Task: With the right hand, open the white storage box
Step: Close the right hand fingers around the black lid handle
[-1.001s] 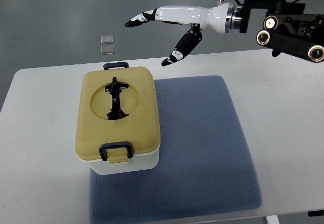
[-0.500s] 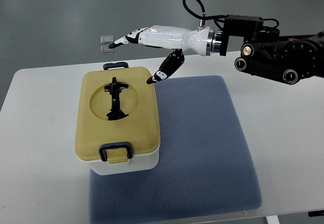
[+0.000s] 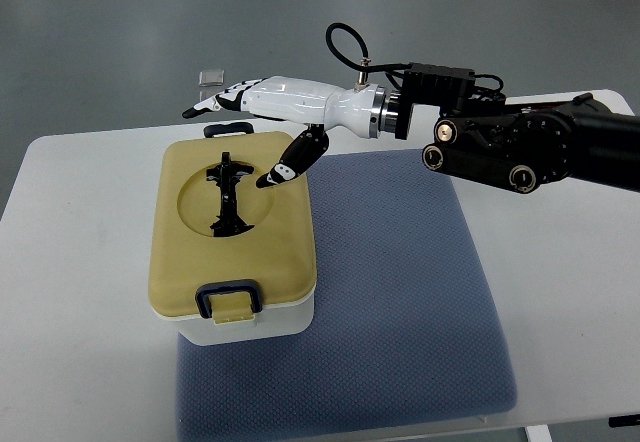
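Top view: the white storage box (image 3: 250,324) stands on the left part of a blue-grey mat (image 3: 400,292), its left side overhanging onto the white table (image 3: 80,262). Only a strip of the white body shows below the yellowish lid (image 3: 280,252), which sits closed and covers the whole top. The lid has a round recess with a black folding handle (image 3: 229,198) lying flat in it. A dark clasp (image 3: 230,297) sits at the near edge of the lid, and another dark clasp (image 3: 229,128) at the far edge.

The right hand (image 3: 262,122) reaches in from the right, over the far end of the box. Its fingers (image 3: 215,101) are stretched out and close together, pointing left past the far clasp, and hold nothing. The thumb (image 3: 290,162) hangs down apart from them, its black tip over the right part of the round recess; whether it touches the lid cannot be told. The white forearm shell joins a black wrist and arm (image 3: 510,147) that runs off to the right edge, with a black cable (image 3: 345,47) looping above it.

Beyond the table, on the grey floor, a small pale square object (image 3: 211,78) lies near the fingertips.
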You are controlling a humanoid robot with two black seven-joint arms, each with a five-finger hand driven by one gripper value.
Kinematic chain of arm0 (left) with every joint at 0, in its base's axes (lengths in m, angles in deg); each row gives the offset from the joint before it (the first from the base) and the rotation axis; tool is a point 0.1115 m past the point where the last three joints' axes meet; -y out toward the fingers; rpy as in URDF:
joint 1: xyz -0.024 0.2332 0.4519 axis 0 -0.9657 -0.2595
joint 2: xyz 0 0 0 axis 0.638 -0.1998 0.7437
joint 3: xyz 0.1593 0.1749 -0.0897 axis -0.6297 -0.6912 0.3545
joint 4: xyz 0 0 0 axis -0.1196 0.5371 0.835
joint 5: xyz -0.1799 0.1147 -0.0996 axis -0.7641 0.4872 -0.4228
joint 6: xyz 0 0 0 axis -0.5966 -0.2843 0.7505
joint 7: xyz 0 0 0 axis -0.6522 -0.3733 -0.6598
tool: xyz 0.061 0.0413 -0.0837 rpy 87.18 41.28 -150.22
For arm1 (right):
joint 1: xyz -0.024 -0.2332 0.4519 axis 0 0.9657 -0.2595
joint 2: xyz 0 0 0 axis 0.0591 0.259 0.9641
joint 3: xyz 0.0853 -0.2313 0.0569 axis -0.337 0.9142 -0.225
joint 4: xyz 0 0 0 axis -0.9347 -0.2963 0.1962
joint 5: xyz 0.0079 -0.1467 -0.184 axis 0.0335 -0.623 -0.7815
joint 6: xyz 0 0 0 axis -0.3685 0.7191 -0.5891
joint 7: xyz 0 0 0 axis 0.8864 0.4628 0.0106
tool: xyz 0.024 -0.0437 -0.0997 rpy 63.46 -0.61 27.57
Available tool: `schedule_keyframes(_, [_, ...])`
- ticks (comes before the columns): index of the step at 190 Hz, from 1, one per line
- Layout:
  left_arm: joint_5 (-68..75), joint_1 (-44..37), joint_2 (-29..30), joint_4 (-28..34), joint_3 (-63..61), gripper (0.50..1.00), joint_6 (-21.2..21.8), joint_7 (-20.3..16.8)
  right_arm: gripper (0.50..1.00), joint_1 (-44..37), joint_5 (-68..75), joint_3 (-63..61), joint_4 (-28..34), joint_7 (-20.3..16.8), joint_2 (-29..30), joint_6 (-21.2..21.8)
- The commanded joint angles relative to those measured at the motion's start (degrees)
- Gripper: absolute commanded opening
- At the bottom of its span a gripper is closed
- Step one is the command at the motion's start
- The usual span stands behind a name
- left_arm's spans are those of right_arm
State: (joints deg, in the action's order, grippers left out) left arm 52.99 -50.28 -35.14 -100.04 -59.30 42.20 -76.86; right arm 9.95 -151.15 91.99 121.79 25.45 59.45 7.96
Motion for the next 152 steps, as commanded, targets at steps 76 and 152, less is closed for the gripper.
schedule_keyframes(76, [0.01, 0.0, 0.0, -0.19, -0.02, 1.0, -0.12, -0.01, 0.87, 2.75, 0.79, -0.16, -4.97, -0.11, 7.04, -4.43])
schedule_keyframes(152, [0.01, 0.0, 0.0, -0.19, -0.02, 1.0, -0.12, -0.01, 0.5, 3.19, 0.79, -0.16, -5.24, -0.29, 7.92, -6.36])
